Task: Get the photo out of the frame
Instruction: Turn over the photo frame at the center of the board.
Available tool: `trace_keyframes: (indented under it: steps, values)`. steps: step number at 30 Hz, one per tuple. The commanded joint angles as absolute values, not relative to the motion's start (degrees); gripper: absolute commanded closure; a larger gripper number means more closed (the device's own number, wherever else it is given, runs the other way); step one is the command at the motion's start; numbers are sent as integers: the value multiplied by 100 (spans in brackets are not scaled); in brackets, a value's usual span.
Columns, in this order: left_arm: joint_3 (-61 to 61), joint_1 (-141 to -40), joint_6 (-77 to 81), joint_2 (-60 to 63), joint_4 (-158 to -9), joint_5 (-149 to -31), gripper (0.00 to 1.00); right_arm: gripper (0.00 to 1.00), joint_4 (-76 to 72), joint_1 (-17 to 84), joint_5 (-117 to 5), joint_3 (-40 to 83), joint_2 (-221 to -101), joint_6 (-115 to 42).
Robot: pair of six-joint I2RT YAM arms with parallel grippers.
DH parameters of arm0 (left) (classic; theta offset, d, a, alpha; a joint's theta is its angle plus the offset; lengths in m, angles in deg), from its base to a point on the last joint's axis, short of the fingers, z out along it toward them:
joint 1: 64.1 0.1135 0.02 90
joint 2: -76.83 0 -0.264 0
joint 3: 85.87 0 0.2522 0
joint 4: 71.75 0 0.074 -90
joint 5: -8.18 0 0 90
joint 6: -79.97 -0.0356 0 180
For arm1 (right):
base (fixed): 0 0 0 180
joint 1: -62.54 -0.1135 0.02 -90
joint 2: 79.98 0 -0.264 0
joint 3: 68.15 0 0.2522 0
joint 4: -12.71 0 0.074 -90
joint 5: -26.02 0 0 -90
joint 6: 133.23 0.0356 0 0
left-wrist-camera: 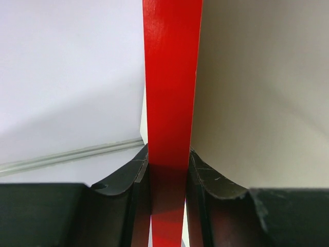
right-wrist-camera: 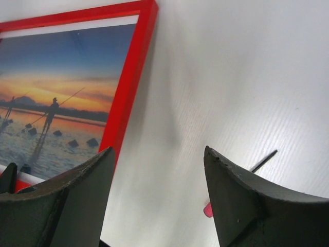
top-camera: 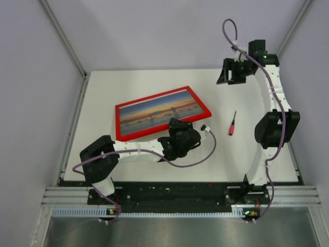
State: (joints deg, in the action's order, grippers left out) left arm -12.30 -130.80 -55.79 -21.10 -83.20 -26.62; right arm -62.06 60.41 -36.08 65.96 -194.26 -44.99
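Note:
The red frame (top-camera: pixel 154 96) is held up over the white table (top-camera: pixel 103 87), left of centre, with the sunset photo (top-camera: pixel 157 114) showing inside it. My left gripper (top-camera: pixel 177 128) is at the frame's near edge and shut on it. In the left wrist view the red edge (left-wrist-camera: pixel 172 77) runs straight up between the two black fingers (left-wrist-camera: pixel 126 177), which press it from both sides. My right gripper (top-camera: pixel 229 74) hangs raised at the far right, open and holding nothing. In its own view the frame (right-wrist-camera: pixel 131 77) and the photo (right-wrist-camera: pixel 61 92) lie to the left of the gripper (right-wrist-camera: pixel 159 154).
A small screwdriver (top-camera: pixel 232 124) with a red handle lies on the table right of the frame, its shaft (right-wrist-camera: pixel 262 160) showing beside the right finger. Grey walls enclose the table on three sides. The arm bases stand at the near edge.

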Motion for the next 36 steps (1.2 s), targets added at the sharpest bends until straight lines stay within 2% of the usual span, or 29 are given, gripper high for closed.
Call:
trace_keyframes:
  steps: [1, 11, 21, 36]
  values:
    - [-760, -12950, -5056, -1625, -8533, -2715, 100, 30, -5845, 6228, -3234, 6330, -18914, -4437]
    - [171, -12581, -3931, -1519, -10264, -3559, 100, 30, -5502, 6456, -3181, 5635, -18510, -4402]
    - [1331, -12212, -3596, -1369, -10739, -3752, 100, 30, -5115, 6693, -3014, 5134, -18263, -4165]
    - [2439, -11754, -3060, -1273, -11003, -3797, 100, 30, -4605, 6790, -2795, 4388, -17842, -3936]
